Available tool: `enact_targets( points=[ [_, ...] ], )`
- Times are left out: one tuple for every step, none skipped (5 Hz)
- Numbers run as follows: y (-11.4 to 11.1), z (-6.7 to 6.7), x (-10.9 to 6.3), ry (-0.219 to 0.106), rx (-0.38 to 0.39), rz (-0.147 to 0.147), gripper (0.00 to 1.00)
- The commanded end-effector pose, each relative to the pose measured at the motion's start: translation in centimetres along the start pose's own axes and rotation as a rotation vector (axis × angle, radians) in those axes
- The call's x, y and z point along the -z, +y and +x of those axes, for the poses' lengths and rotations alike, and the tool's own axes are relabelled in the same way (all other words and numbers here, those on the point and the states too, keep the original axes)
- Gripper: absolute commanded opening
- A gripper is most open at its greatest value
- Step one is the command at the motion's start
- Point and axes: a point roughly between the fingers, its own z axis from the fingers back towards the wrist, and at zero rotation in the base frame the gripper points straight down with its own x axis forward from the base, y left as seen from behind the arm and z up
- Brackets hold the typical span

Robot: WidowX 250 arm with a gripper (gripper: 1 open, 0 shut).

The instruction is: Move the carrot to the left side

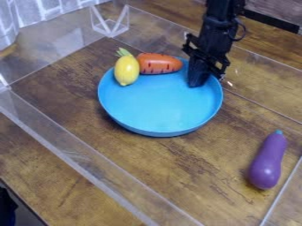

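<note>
A robot gripper point(199, 81) is seen pointed straight down at the back right edge of a blue plate point(165, 115) on a wooden table point(71, 106), its two dark fingers pressed together with their tips at the plate's surface. The carrot point(158, 64) is found lying on its side at the back of the plate, its narrow end turned toward the gripper and just beside it; nothing can be seen caught between the fingers, though the tips are too dark for that to be settled. The carrot is judged not yet to have been taken. For the step to be done well, the fingers would probably need to be spread and brought down astride the carrot's thicker middle, not its tapered end, so that it is not squeezed out sideways. The way left is partly blocked by a yellow fruit point(125, 70), which rests against the carrot's wide end at the plate's back left rim, so the carrot would best be lifted clear before it is carried over. Only these two items are held by the plate; the rest of it is bare. A purple eggplant point(268, 160) lies well apart on the table at the right.
</note>
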Motion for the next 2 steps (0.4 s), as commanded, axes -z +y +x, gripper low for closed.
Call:
enact_targets(
  points=[
    [-0.10, -0.37, -0.47, 0.027, 0.023, -0.003, 0.00],
    [-0.16, -0.29, -0.71, 0.037, 0.025, 0.000, 0.00]
  ],
)
